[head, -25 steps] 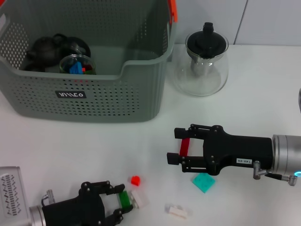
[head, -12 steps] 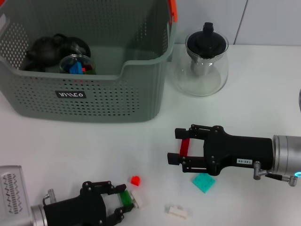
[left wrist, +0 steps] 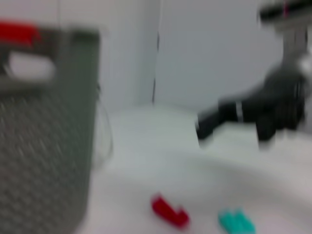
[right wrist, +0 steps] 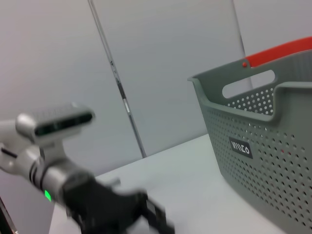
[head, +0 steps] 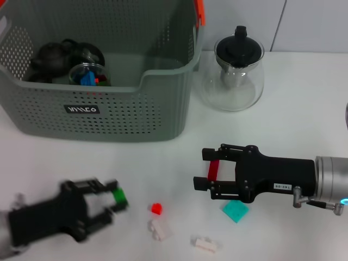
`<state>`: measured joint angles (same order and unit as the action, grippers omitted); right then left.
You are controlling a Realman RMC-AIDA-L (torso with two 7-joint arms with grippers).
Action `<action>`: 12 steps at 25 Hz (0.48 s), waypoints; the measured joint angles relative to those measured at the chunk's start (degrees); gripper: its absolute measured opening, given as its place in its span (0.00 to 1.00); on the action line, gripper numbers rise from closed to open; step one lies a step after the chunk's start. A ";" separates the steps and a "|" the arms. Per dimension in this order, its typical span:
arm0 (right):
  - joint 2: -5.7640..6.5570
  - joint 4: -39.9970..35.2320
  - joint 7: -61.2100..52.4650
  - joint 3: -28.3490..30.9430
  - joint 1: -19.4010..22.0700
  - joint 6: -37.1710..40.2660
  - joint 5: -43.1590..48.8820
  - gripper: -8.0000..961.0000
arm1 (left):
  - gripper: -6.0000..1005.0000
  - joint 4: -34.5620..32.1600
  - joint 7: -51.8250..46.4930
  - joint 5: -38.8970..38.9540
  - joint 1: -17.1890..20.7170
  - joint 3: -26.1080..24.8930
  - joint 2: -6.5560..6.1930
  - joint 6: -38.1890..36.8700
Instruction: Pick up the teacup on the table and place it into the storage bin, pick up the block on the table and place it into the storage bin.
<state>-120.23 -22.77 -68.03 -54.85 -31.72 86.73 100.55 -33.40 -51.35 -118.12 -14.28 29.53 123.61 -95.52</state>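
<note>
Green block (head: 118, 197) is clamped in the left gripper (head: 109, 201), low on the left of the white table (head: 304, 98), in front of the grey storage bin (head: 103, 117), which already holds a glass teacup (head: 89, 74) and dark teaware. Right gripper (head: 209, 169) sits mid-table with a red block (head: 213, 169) pinched between its fingers. Loose bits nearby: small red cube (head: 156, 208), two white pieces (head: 160, 228), teal block (head: 235, 211), plus a glass teapot (head: 232, 73) beside the bin.
</note>
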 joint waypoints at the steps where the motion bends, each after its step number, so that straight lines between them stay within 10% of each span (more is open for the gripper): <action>1: 0.00 0.00 0.00 0.00 0.00 -0.01 0.00 0.83 | 0.41 -1.53 -1.38 -0.01 -0.02 -2.10 -0.28 -3.03; 8: 0.00 0.00 0.00 0.00 -0.05 0.03 0.00 0.83 | 0.43 -7.33 -16.04 3.56 -5.65 -20.52 -5.66 -20.83; 12: 0.00 0.00 0.00 0.00 -0.16 -0.09 0.00 0.83 | 0.44 -8.29 -27.38 9.56 -9.73 -22.71 -8.41 -20.22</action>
<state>-120.23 -22.76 -68.03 -54.84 -31.88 86.64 100.55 -41.69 -78.73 -108.55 -24.00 6.82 115.21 -115.74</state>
